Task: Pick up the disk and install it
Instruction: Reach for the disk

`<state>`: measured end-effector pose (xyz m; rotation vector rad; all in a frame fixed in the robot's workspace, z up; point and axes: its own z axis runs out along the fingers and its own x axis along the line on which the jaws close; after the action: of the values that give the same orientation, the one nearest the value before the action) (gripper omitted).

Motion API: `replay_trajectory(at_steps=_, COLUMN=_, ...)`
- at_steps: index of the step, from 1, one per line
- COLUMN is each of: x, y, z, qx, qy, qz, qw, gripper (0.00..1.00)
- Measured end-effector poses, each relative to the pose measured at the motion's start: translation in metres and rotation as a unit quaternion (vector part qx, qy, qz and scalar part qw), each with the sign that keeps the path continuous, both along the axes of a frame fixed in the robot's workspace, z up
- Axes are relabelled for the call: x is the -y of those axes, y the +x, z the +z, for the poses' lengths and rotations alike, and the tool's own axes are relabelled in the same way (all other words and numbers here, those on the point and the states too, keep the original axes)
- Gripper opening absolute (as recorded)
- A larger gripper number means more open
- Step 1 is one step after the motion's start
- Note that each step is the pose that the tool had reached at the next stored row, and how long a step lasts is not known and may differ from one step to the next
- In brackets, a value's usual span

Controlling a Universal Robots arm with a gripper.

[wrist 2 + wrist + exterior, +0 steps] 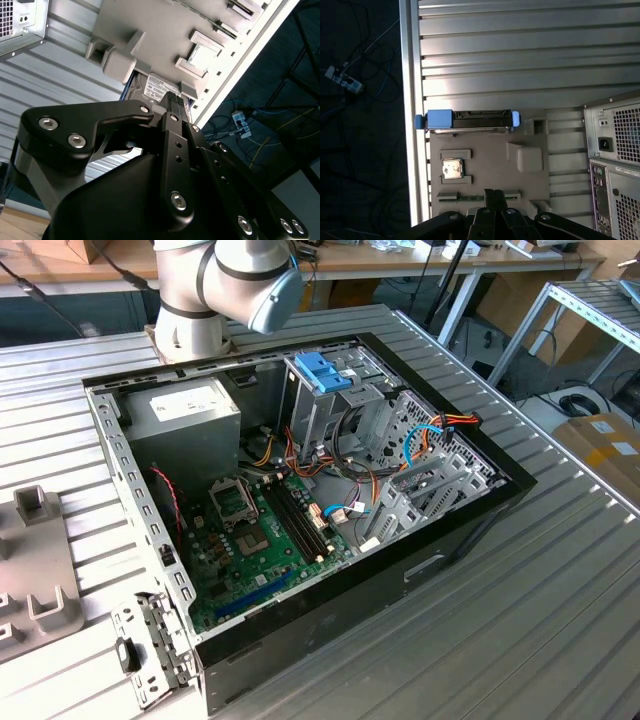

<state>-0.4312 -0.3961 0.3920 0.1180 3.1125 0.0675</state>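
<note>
The gripper (494, 193) is hovering over the grey fixture plate (490, 167), its fingers drawn almost together and gripping nothing. The disk (470, 120) is standing on edge in its blue carrier at the plate's far edge, apart from the gripper. The open computer case (450, 540) is lying mid-frame in the exterior view.

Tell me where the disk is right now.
In the first wrist view the disk sits at the edge of the grey fixture plate farthest from the pincer, bordering the bare ribbed table, with the computer case off to one side.
</note>
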Motion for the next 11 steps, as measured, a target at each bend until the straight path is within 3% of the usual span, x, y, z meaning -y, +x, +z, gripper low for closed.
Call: replay_trajectory(at_steps=11, x=-0.0014, y=0.0, z=0.0, qx=0.0, qy=0.0, qz=0.0, qw=1.0, gripper=0.1)
